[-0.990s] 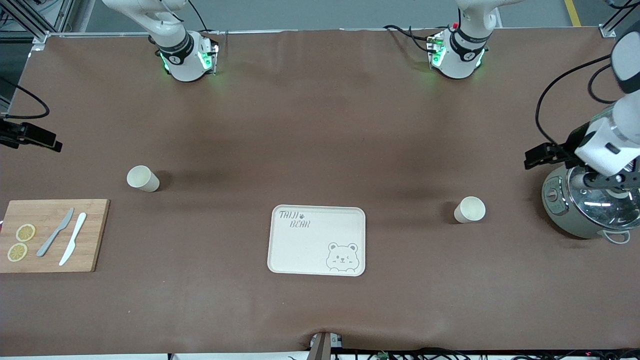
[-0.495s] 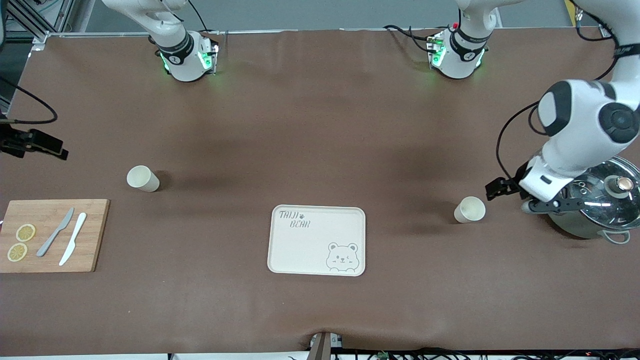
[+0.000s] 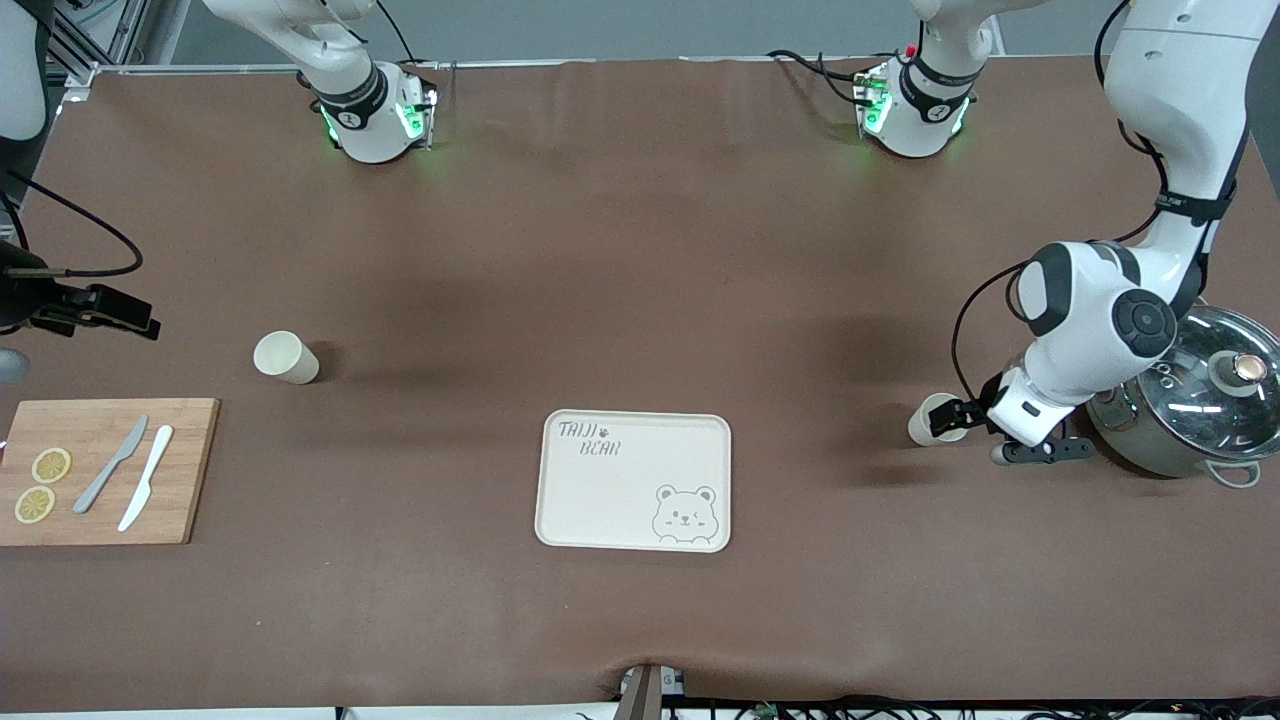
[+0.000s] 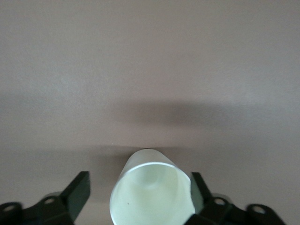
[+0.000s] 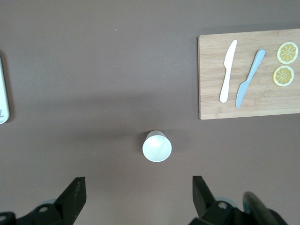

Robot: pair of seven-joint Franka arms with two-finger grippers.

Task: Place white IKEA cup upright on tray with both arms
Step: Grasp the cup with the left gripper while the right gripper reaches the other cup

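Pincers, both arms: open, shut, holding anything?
Left pincer: open, fingers either side of a white cup.
Right pincer: open, holding nothing.

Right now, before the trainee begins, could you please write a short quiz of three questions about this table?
1. True or false: the tray already carries something.
2. The left claw and the right claw are both open. Which one has a cup between its fingers? A) left claw B) right claw C) neither
3. Fill in: on the cutting board, beside two knives, lie two ____ slices.

Key: 1 false; 2 A, as the right claw hangs over the table short of the other cup; 3 lemon.
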